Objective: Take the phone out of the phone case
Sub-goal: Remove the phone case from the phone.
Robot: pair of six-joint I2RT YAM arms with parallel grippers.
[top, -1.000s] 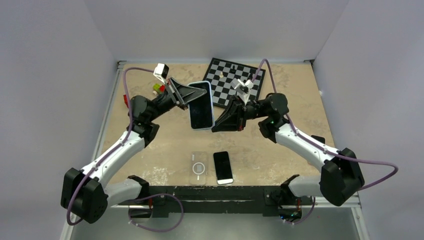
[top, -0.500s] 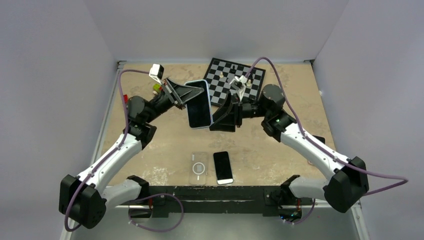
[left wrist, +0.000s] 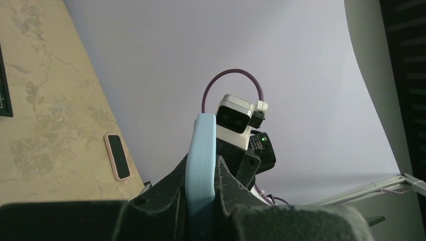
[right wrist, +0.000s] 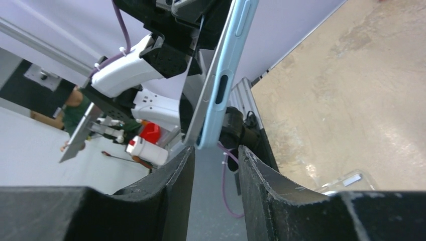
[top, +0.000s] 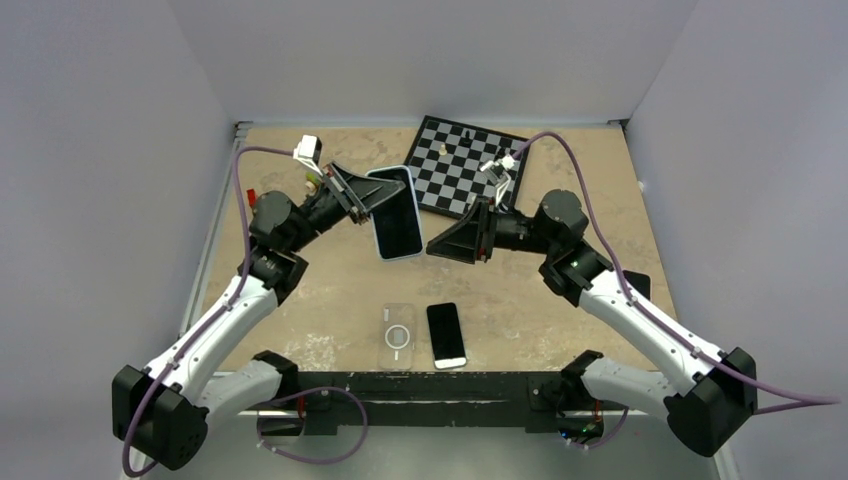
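The phone in its light-blue phone case (top: 396, 212) hangs tilted above the table, pinched at its left edge by my left gripper (top: 383, 195), which is shut on it. In the left wrist view the case's blue edge (left wrist: 201, 165) stands upright between the black fingers (left wrist: 166, 201). My right gripper (top: 435, 248) is open just right of the phone's lower corner, apart from it. In the right wrist view the cased phone (right wrist: 223, 80) ends just above the empty gap of that gripper (right wrist: 216, 150).
A clear case (top: 397, 335) and a bare phone (top: 446, 334) lie side by side near the front edge. A chessboard (top: 465, 165) with a few pieces lies at the back. Small coloured items (top: 315, 180) sit behind the left arm.
My right gripper opened and turned almost in place beside the phone's lower corner. The left gripper carried the cased phone slightly left and down.
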